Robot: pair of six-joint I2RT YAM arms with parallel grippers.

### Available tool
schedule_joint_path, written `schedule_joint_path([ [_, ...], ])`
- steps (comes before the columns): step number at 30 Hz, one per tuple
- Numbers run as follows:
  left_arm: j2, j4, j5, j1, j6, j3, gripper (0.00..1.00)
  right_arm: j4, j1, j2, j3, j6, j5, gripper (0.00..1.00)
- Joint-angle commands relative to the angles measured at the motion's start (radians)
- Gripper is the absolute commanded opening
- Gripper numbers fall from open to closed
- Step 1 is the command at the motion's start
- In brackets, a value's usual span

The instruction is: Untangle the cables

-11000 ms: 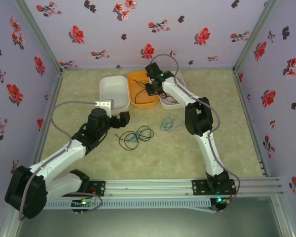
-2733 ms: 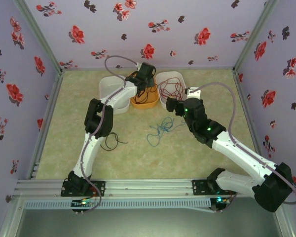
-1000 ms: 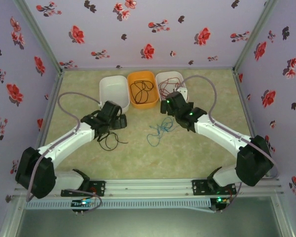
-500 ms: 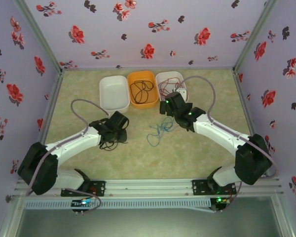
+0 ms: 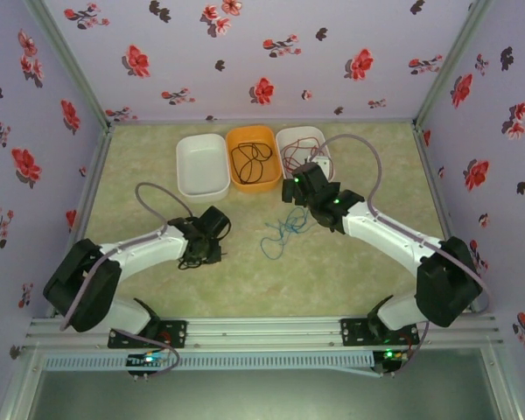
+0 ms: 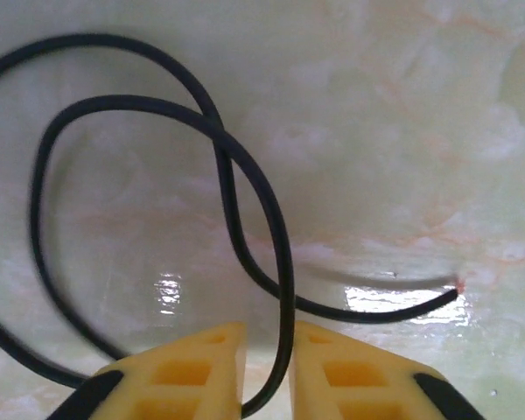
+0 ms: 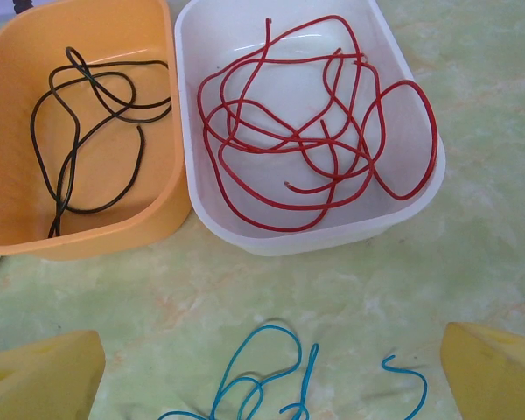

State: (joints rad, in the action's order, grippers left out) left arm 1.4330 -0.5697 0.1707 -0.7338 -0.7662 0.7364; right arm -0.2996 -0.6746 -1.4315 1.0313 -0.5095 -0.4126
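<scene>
Though drawn nearly together, left tool (image 6: 267,372) not clamped: a narrow gap between the yellow fingers (image 6: 184,376), with the loose black cable (image 6: 245,201) threaded through it, close against the right-hand pad. Lying flat on the glossy bench (image 6: 402,105) in two overlapping loops, one cut end out to the right.

Seen from above, left tool (image 5: 208,252) down low on the left half of the bench, right over that cable.

Right tool (image 7: 267,385) spread wide, one yellow finger (image 7: 35,376) at each lower corner of the wrist view, nothing between the pads. Hanging above the blue cable (image 7: 276,329), curled loose on the bench just short of the tubs. From above, right tool (image 5: 290,194) beside the white tub's near edge.

Further back, three tubs in a row: empty white tub (image 5: 201,166) on the left, orange tub (image 7: 17,131) in the middle holding the coiled black cable (image 7: 142,162), white tub (image 7: 332,236) on the right holding the red cable (image 7: 315,140) in a loose heap.
</scene>
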Motion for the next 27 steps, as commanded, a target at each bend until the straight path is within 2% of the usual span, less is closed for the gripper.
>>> schedule_joint_path([
  [1,0.006,-0.003,-0.002,-0.006,0.006,-0.001,0.07,0.027,0.004,-0.01,-0.007,-0.015,0.006,0.99],
  [3,-0.007,0.002,-0.004,-0.006,0.036,0.012,0.0,0.035,0.004,-0.008,-0.012,-0.013,0.014,0.99],
  [7,-0.069,0.004,-0.033,-0.006,0.17,0.054,0.0,0.077,0.005,0.003,-0.025,0.002,0.072,0.99],
  [11,-0.135,-0.012,-0.135,-0.005,0.357,0.122,0.0,0.13,0.013,0.014,-0.031,0.042,0.224,0.97],
  [14,-0.158,-0.047,-0.188,-0.004,0.445,0.181,0.0,0.155,0.018,0.02,-0.029,0.058,0.313,0.94],
  [20,-0.196,-0.058,-0.254,0.019,0.511,0.234,0.0,0.182,0.02,-0.003,-0.021,0.088,0.491,0.9],
  [27,-0.262,0.037,-0.347,0.073,0.516,0.261,0.0,0.197,0.023,-0.098,-0.003,0.065,0.631,0.81],
])
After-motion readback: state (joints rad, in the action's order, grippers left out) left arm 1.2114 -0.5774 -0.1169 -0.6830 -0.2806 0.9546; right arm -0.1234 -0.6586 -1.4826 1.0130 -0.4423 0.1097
